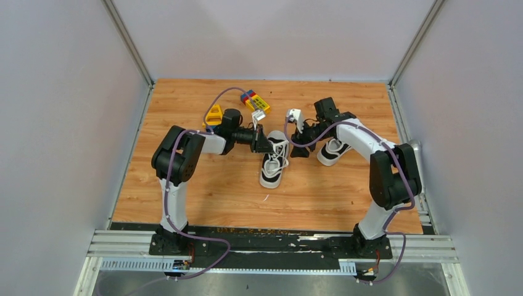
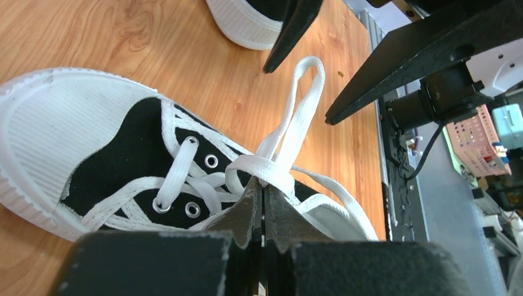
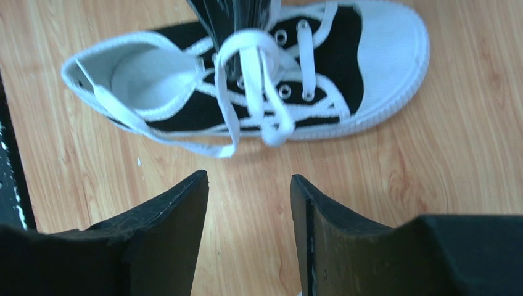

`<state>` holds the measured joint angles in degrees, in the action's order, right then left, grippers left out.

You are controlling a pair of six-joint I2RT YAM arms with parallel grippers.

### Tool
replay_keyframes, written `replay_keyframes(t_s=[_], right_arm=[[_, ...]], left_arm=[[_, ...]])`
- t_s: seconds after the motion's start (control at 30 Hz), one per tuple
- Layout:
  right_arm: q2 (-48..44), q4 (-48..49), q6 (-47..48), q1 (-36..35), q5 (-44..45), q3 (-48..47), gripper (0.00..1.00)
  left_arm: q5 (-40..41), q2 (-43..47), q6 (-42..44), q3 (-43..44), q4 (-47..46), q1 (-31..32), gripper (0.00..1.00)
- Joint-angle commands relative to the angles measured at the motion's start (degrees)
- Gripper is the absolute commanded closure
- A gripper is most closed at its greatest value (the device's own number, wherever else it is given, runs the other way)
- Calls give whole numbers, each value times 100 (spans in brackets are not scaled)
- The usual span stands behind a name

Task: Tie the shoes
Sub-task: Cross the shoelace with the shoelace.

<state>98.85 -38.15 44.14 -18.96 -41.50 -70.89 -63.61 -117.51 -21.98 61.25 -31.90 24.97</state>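
— Anything written that you can read from here?
— Nothing. The sneaker (image 2: 43,135) near the middle of the table (image 1: 203,185) shows no legible brand. The coloured blocks (image 1: 254,102) by the far edge are too small to read.

second shoe (image 1: 332,154): half hidden under right arm (image 1: 370,139) | left fingers (image 3: 229,18): blurred, cut off
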Motion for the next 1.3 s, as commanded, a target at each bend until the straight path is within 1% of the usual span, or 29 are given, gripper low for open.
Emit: replay_keyframes(t_s=[0.0, 0.03, 0.1, 0.13, 0.23, 0.33, 0.4, 0.43, 0.47, 0.5, 0.57, 0.9, 1.07, 1.27], right_arm=[[188, 661, -184, 168, -1246, -316, 48], [223, 741, 95, 221, -1458, -245, 48], [423, 906, 409, 226, -1501, -238, 48], [575, 910, 479, 226, -1509, -346, 48], [1021, 899, 573, 224, -1629, -728, 48], [1302, 896, 655, 216, -1950, -946, 48], [1399, 890, 727, 198, -2192, -1008, 48], [1430, 891, 745, 198, -2292, -1021, 47], [1441, 896, 768, 192, -2377, -1043, 47], [1454, 893, 771, 180, -2465, -1049, 47], [1480, 882, 807, 155, -2644, -1081, 46], [1747, 492, 962, 3, -2820, -1312, 45], [1911, -74, 1438, -47, -2923, -1493, 44], [1991, -635, 2006, -146, -2996, -1637, 45]], left_arm=[[-567, 240, 791, 304, 639, -62, 100], [-636, 177, 991, 382, 719, -87, 100], [-849, 39, 1292, 560, 1017, -127, 100], [-915, 2, 1415, 636, 1315, -139, 100], [-969, -97, 1943, 936, 1814, -158, 100], [-996, -110, 2398, 1186, 2508, -155, 100], [-998, -111, 3163, 1373, 3201, -159, 100], [-997, -131, 3366, 1438, 3731, -159, 100], [-965, -149, 3760, 1542, 3979, -159, 100], [-935, -149, 3928, 1584, 4343, -159, 100], [-926, -175, 4236, 1679, 4649, -169, 100], [-934, -263, 4637, 1962, 5034, -194, 100], [-886, -247, 4940, 2023, 5285, -193, 100], [-796, -251, 5009, 2071, 5357, -202, 100]])
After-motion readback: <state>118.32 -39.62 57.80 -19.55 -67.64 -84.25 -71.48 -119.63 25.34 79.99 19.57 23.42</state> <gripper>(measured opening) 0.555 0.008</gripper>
